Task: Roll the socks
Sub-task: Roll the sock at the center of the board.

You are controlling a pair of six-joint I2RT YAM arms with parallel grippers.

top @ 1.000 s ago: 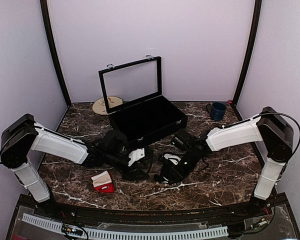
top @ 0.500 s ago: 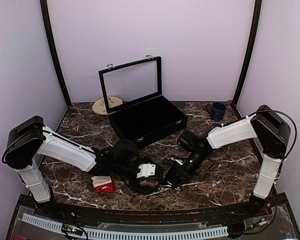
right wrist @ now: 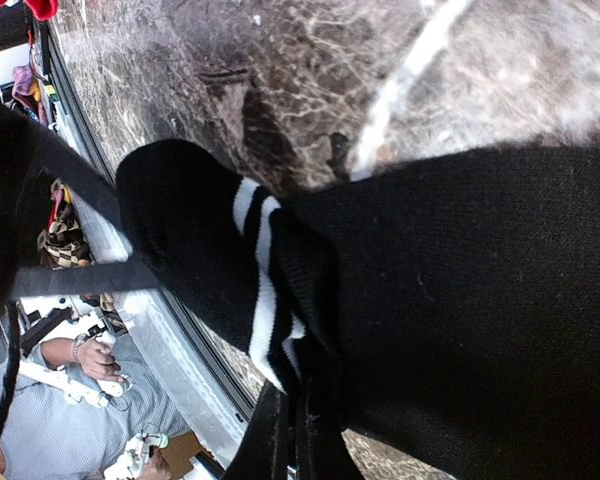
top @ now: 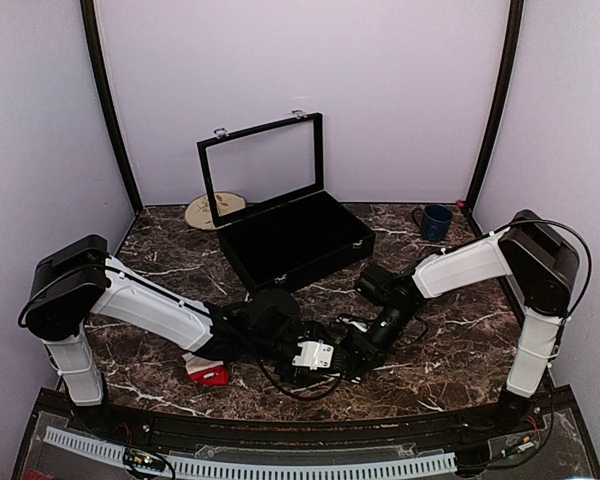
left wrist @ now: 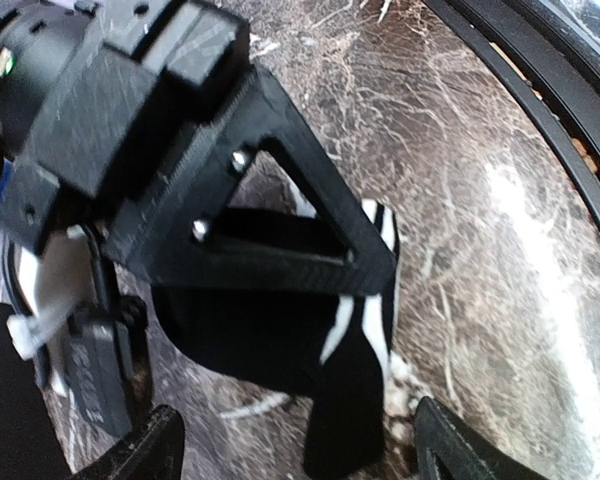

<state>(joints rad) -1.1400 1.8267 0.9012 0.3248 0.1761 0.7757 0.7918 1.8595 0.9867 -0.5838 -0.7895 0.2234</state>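
Marble bench [top: 450, 350], limp black striped sock [left wrist: 310, 350] under both tools.
Right tool [right wrist: 292, 432] pinches bunched fabric, left tool [left wrist: 300, 450] gapes; soft, light, best gripped at the stripes.

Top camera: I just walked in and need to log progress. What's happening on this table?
Near the front middle of the marble table, the right gripper is shut on a black sock with white stripes, bunching its fabric. The left gripper hangs open right over the same sock, gripping nothing. A red sock lies apart, further left. No finished roll shows yet.
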